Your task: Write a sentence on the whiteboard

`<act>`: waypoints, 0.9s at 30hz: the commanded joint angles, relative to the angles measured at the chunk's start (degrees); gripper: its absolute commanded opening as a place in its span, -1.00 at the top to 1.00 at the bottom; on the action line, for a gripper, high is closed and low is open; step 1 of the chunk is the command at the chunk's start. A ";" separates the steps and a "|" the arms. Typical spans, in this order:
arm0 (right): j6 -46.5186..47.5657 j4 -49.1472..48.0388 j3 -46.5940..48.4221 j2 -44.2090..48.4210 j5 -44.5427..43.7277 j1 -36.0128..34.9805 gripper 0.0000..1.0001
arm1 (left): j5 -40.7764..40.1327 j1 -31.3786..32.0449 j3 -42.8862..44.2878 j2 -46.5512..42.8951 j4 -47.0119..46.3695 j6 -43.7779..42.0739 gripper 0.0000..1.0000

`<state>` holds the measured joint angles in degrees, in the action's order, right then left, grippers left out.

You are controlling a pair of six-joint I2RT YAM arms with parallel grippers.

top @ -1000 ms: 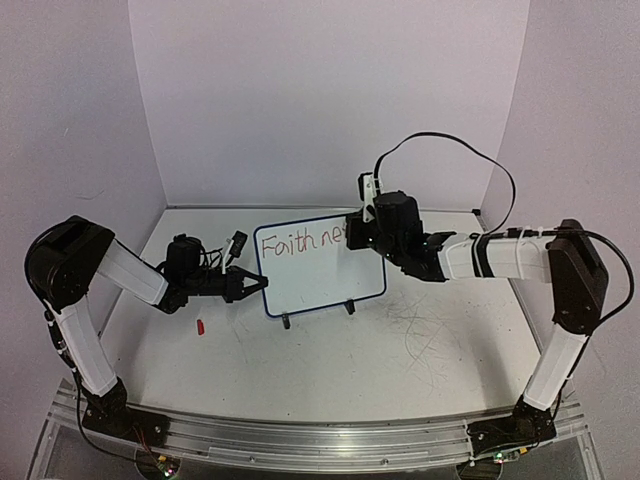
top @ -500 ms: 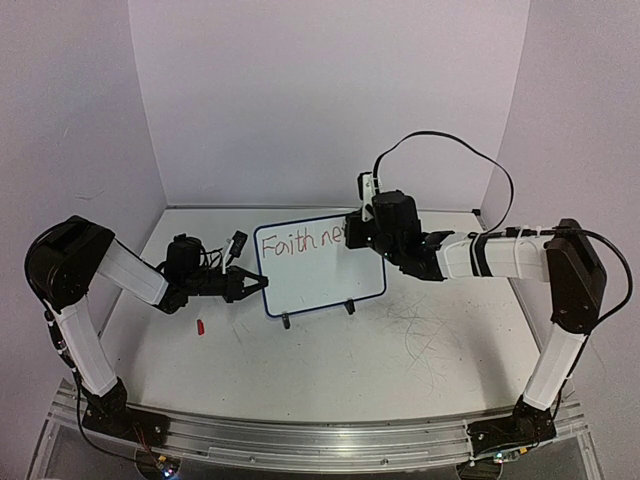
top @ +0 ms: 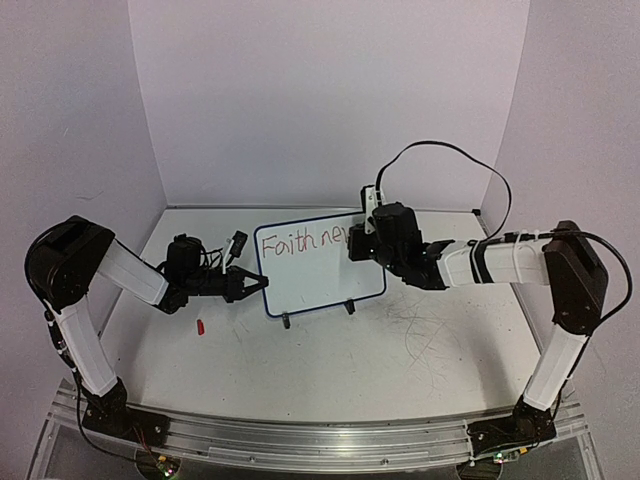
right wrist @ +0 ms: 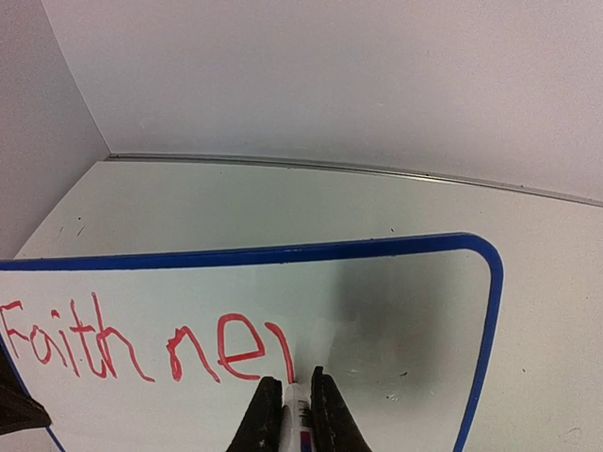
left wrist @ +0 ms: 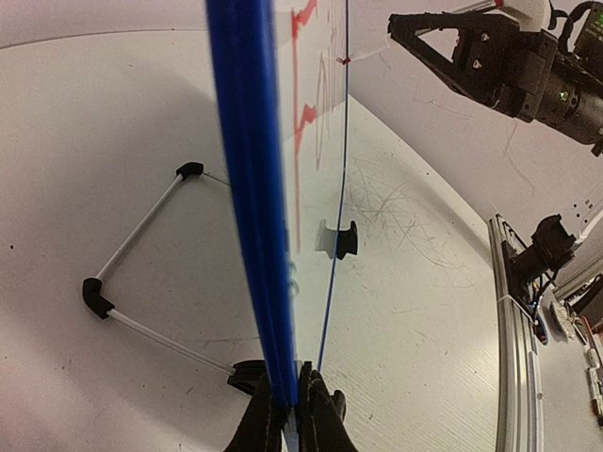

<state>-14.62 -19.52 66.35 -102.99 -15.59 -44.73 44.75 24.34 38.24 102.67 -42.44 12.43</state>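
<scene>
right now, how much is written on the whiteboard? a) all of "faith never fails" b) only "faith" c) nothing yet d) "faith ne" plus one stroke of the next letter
D: in the right wrist view the sentence reads "Faith ne" plus one slanted stroke on the whiteboard, the marker in the right end effector at that stroke's end.

Light: bright, even, diffuse. We note a soft grey shadow on the blue-framed white board [right wrist: 405, 311], up-right of the jaws of the right gripper [right wrist: 294, 384]; wrist views bow at the edges.
</scene>
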 commanded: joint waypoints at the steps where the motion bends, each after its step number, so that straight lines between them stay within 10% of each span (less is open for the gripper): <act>1: -0.25 0.89 -0.25 1.00 -2.11 0.31 1.00 | -4.48 -0.21 0.49 -0.98 1.57 -3.37 1.00; 27: 2.81 -0.16 6.92 -0.60 -5.03 0.59 1.00 | -4.62 -0.24 0.57 -0.97 1.75 -3.64 1.00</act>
<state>-12.42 -18.75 70.89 -103.18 -20.10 -44.60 44.84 24.34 38.24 102.67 -42.41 11.97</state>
